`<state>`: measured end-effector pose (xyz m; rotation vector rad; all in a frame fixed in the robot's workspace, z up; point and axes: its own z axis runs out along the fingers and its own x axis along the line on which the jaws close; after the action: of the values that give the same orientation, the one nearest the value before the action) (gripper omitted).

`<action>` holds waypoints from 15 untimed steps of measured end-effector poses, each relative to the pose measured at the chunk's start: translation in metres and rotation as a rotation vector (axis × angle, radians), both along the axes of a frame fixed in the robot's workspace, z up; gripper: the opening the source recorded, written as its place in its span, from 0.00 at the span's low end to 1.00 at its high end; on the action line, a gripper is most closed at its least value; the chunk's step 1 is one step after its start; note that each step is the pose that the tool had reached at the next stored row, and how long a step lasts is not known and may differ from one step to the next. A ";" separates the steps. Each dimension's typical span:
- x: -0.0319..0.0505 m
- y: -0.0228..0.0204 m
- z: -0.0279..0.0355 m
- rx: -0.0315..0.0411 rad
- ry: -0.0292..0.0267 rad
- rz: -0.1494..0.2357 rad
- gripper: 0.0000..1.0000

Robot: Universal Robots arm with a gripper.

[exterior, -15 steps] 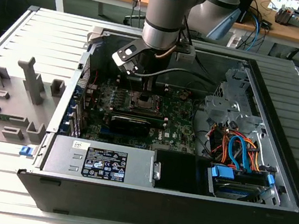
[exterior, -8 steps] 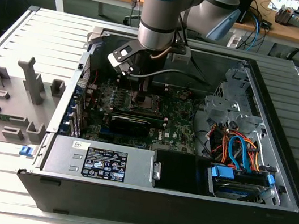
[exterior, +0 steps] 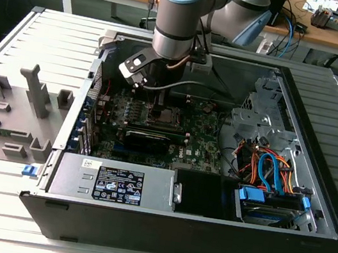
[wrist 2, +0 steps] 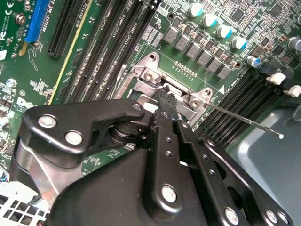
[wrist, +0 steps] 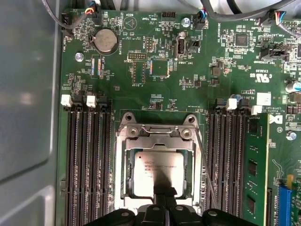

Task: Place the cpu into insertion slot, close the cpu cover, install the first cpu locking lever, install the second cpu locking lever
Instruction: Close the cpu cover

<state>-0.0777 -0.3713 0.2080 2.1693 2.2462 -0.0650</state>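
Cpu (wrist: 157, 167) seated flat in slot (wrist: 127, 183), clear of board (wrist: 117, 89) edges | cover (wrist: 157, 133) down around it | gripper (wrist: 164, 197) clenched, empty, tips at cover's rim (lever (wrist: 203, 155) looks unlatched) | chip likely light, stiff, fragile: hold by its edges, off the contacts

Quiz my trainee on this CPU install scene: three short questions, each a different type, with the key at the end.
1. True or false: the cpu cover lies lowered around the cpu.
2. The claw has its tips nearest: A the cpu; B the coin battery; C the blue slot.
3. What colour is the motherboard?
Key: 1 true; 2 A; 3 green.
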 end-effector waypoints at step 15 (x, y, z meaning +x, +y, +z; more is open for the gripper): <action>0.0000 0.0001 -0.0039 -0.0014 -0.0005 0.000 0.11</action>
<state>-0.0777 -0.3712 0.2041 2.1684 2.2452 -0.0660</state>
